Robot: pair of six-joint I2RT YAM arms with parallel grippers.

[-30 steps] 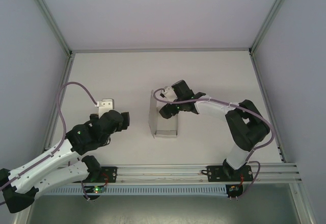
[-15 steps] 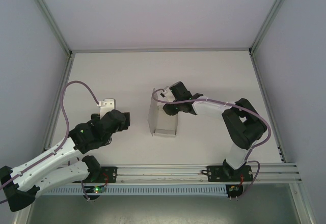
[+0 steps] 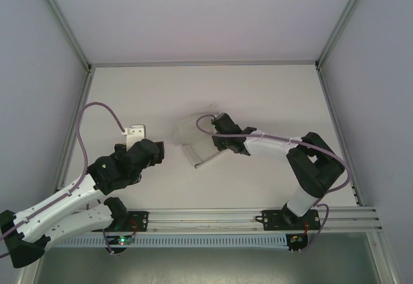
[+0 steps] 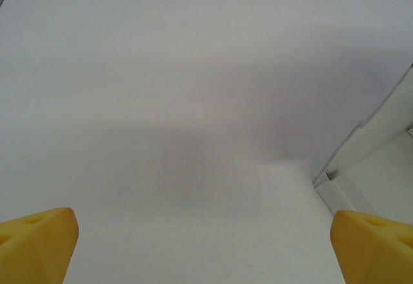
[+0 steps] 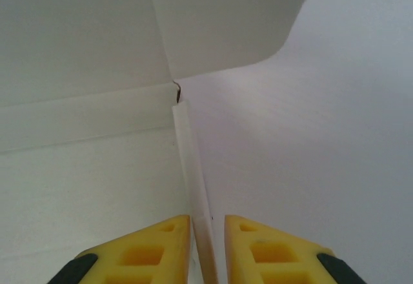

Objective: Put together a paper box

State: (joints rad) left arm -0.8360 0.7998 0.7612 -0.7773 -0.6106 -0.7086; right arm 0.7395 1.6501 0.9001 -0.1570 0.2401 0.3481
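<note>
Card wall of the paper box (image 3: 192, 137) is pinched in my right gripper (image 5: 206, 232). My left gripper (image 4: 203, 239), at its eight o'clock, gapes empty.

No legible txt, labels, brands or nos. anywhere — paper box (image 3: 195, 137) plain white card.

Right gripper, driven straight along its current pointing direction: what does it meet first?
The paper box itself. The right gripper pinches one card wall edge-on, and the box's crosswise panel and flap lie just ahead, though depth is unclear.
</note>
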